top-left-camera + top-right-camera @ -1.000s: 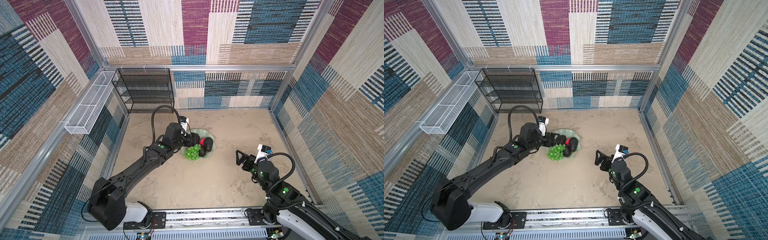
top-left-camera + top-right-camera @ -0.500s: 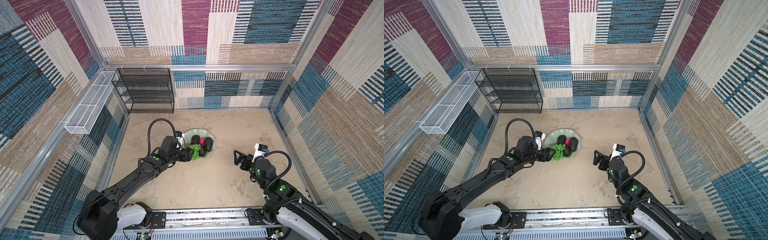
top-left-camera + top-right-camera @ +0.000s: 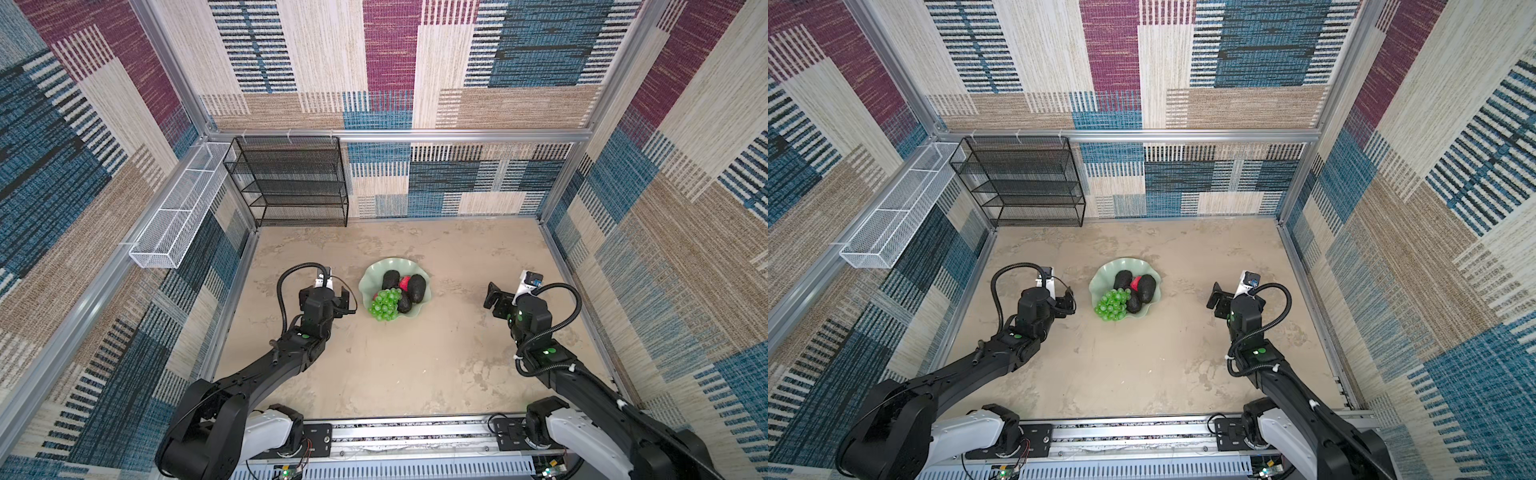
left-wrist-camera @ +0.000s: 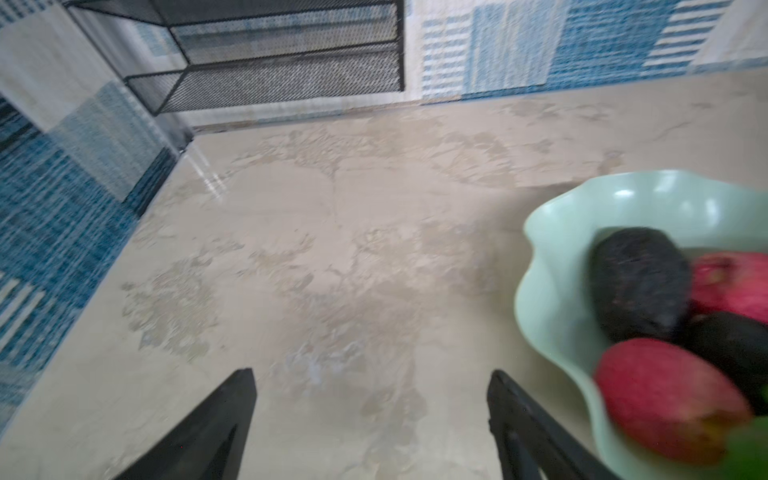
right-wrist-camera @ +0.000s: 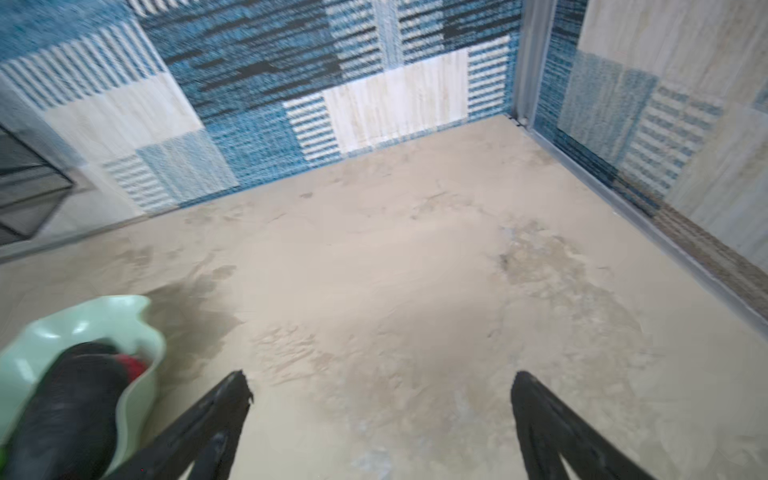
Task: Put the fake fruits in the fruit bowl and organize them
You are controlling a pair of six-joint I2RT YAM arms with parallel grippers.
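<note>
The pale mint fruit bowl stands mid-table and holds the fake fruits: dark avocados, a red fruit and green grapes at its near left rim. My left gripper hovers open and empty just left of the bowl. In the left wrist view its gripper frames bare table, with the bowl, an avocado and a red fruit beside it. My right gripper is open and empty, well right of the bowl.
A black mesh rack stands against the back wall at the left. A white mesh basket hangs on the left wall. Patterned walls close in the beige table on three sides.
My left gripper let go of the grapes in the bowl, opened wide and drew back to the left. The right arm drew slightly right, away from the bowl.
</note>
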